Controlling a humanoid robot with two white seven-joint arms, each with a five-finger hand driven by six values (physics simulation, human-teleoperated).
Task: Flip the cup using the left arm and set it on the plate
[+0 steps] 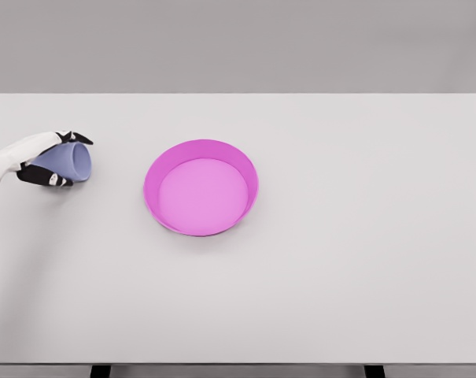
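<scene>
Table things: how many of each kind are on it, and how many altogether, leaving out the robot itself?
Cups: 1, pale blue, lying tilted in the left robot hand
Bowls: 1, pink, holding nothing
Total: 2 things on the white table

A wide white table point(363, 276) fills most of what I can see, its top flat and evenly lit; its far edge runs straight across against a plain grey wall point(238, 43); along the near edge, two dark legs point(101, 371) poke out underneath, one toward the left, the other toward the right; the wall behind is bare and uniform
</scene>
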